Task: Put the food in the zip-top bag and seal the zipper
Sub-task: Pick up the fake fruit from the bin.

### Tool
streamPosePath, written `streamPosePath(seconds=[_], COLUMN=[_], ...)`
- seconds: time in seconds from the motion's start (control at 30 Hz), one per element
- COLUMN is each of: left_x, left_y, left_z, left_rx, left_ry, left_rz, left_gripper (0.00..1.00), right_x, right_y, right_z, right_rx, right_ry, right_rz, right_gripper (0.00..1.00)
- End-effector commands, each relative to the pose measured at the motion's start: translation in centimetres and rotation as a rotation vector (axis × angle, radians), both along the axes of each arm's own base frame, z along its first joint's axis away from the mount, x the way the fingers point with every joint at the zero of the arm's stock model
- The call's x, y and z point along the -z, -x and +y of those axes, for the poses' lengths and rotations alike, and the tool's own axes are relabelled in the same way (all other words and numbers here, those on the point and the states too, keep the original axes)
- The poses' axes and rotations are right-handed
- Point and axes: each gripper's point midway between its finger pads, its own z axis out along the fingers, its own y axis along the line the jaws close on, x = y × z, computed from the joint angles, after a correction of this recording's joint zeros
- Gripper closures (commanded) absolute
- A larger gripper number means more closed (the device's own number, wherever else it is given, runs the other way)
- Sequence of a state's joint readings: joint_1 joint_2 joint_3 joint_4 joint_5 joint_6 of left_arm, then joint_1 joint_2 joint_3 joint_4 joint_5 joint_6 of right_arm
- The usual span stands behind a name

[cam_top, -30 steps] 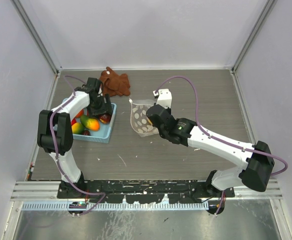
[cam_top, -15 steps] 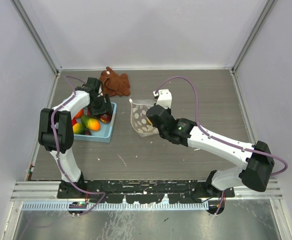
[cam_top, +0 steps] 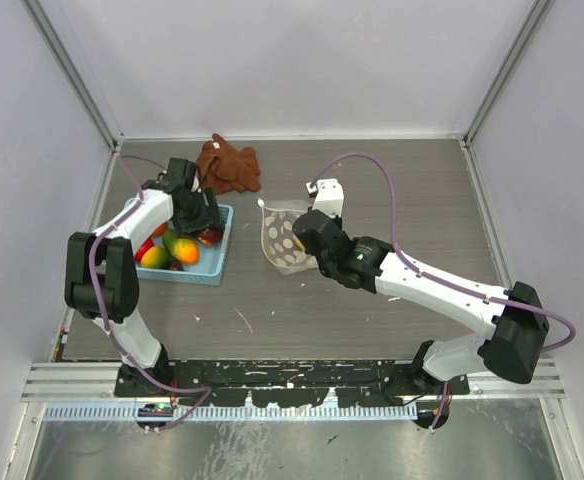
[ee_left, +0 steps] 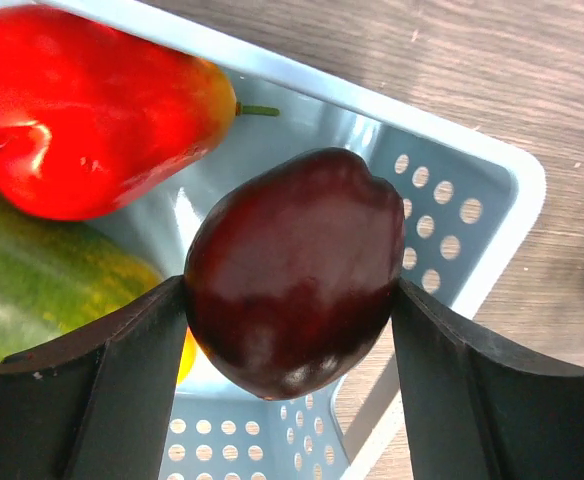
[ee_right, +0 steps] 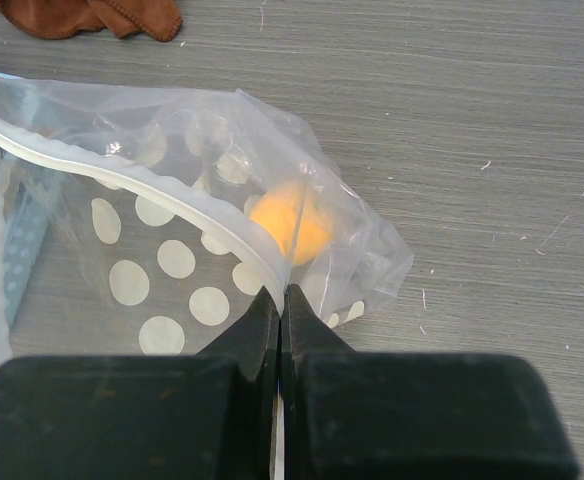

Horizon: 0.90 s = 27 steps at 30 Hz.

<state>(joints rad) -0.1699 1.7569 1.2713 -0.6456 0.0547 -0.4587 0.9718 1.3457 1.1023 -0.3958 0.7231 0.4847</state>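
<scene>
Over the far right corner of the basket: my left gripper (ee_left: 288, 335) is clamped on a glossy dark purple toy fruit (ee_left: 292, 265), one black finger pressed to each flank.

What changed: over the last second the left arm's elbow has swung outward to the left, while its gripper has stayed above that same corner of the light-blue perforated plastic basket (ee_left: 492, 195). The right arm has not moved.

What it means: I read this as the pick made and the arm getting set to carry. The purple fruit looks raised off the basket floor, though I cannot be sure from the wrist view.

Fruit and gripper: the fruit sits squarely between the fingers, its rounded top poking out beyond the fingertips.

Left behind: a shiny red toy pepper (ee_left: 82, 105) and a green-orange toy mango (ee_left: 42, 280) lie in the basket just beside the held fruit.

Right gripper (ee_right: 281, 300): pinched narrow on the pale stiff zipper strip (ee_right: 187, 205), holding up one edge of the mouth of the clear white-dotted zip-top bag (ee_right: 162, 265).

Already bagged: one round orange toy piece (ee_right: 284, 222) rests deep inside the pouch.

Ground to cover: the bag lies on the grey wood-grain worktop (cam_top: 392, 180), apart from the basket and to its right, with bare surface between them.

Bystander: a crumpled brown cloth (cam_top: 230, 165) lies beyond both, near the back wall.
</scene>
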Motion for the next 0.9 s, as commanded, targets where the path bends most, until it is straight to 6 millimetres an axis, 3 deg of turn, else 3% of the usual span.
streamPosePath(seconds=[0.0,0.3,0.6,0.87], left_x=[-4.0,-8.0,-14.0,-18.1], left_y=[-1.0,0.7,3.9,7.2], left_z=[0.3,-1.3,-5.0,-8.3], left_rx=[-0.032,-0.019,0.096,0.219], left_ry=[0.006,0.092,0.181,0.300], left_rz=[-0.136,-0.259,-0.504,-0.701], left_gripper=[0.58,0.63,0.64,0.65], right_x=[-2.8,-3.1,-3.3,-3.3], right_y=[-0.3,-0.4,-0.5,-0.4], right_z=[0.2,0.4,0.8,1.2], right_rx=[0.011,0.009,-0.003,-0.015], right_ry=[-0.090,-0.096,-0.106,-0.114], right_rz=[-0.055,-0.057,-0.054,-0.047], right_gripper=[1.00,0.99,0.99,0.99])
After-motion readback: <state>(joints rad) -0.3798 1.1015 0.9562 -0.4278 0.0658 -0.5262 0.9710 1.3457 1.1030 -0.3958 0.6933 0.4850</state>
